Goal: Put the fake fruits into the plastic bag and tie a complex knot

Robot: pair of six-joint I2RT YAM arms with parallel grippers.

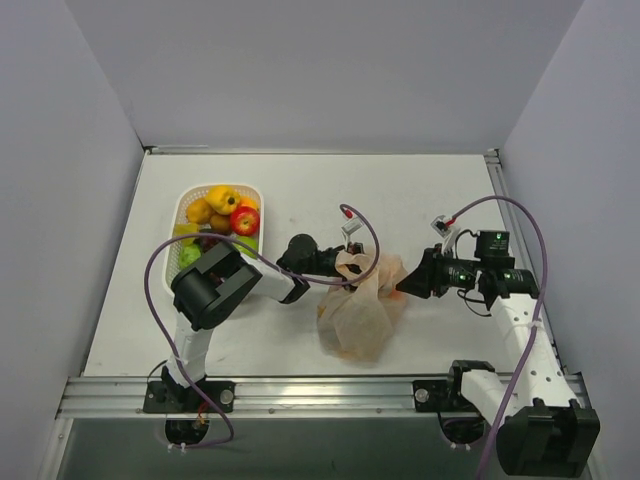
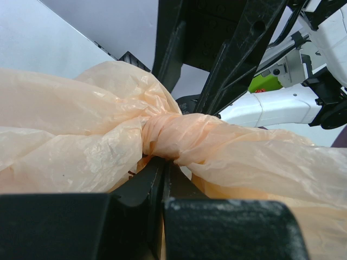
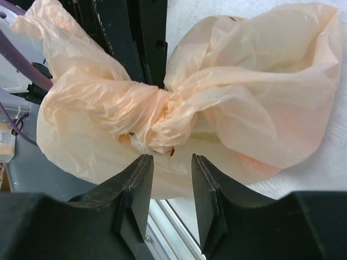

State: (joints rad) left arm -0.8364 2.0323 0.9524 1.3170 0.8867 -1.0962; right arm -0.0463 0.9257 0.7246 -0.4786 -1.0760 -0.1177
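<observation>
The plastic bag [image 1: 362,305] lies mid-table, pale orange, its neck twisted into a knot [image 2: 176,135] [image 3: 157,116]. My left gripper [image 1: 338,262] [image 2: 162,161] is shut on the bag's film just under the knot. Coming from the right, my right gripper [image 1: 403,285] [image 3: 172,160] stands with its jaws a little apart, empty, its tips just short of the knot. Several fake fruits [image 1: 222,212], among them yellow, red and green ones, lie in a white lattice basket [image 1: 186,203] at the left. An orange-pink tint [image 3: 282,127] shows dimly through the bag; what is inside is hidden.
A metal rail [image 1: 320,395] runs along the near table edge, just below the bag. Purple cables [image 1: 368,228] loop over both arms. Grey walls close in the table at the left, back and right.
</observation>
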